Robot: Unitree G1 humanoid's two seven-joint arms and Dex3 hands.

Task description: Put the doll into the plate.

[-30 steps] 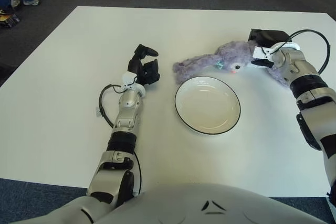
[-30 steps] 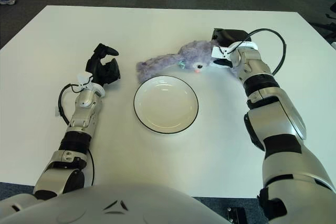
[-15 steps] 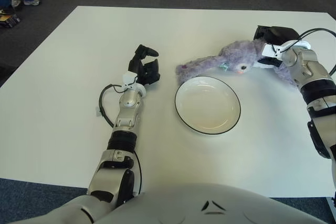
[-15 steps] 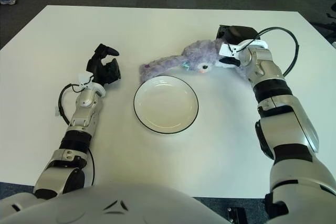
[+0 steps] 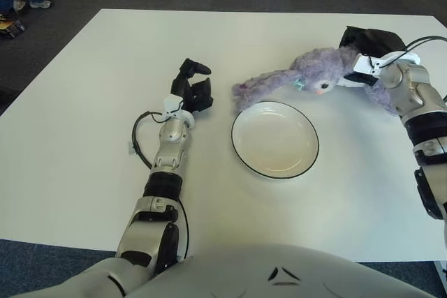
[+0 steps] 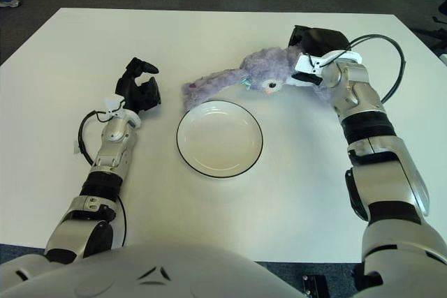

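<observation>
Right hand (image 6: 316,50) is clamped on the body end of the fuzzy purple plush doll (image 6: 262,71), at the far right of the white tabletop (image 6: 209,33). The doll's head end looks raised off the surface, tilted up toward the hand. Its long limb or tail trails down to the left, and the tip sits just beside the far-left rim of the plate. Can't tell if the tip touches the rim.

Round white shallow plate with a thin black rim (image 6: 219,138) sits mid-table, empty, between the two arms. The doll is not in the plate: it lies behind it, on the far side, mostly to the right.

Left hand (image 5: 193,90) shows left of the plate, well apart from it, black fingers (image 5: 198,68) loosely curled and holding nothing. A black cable (image 5: 140,137) loops off the left forearm over the table.
</observation>
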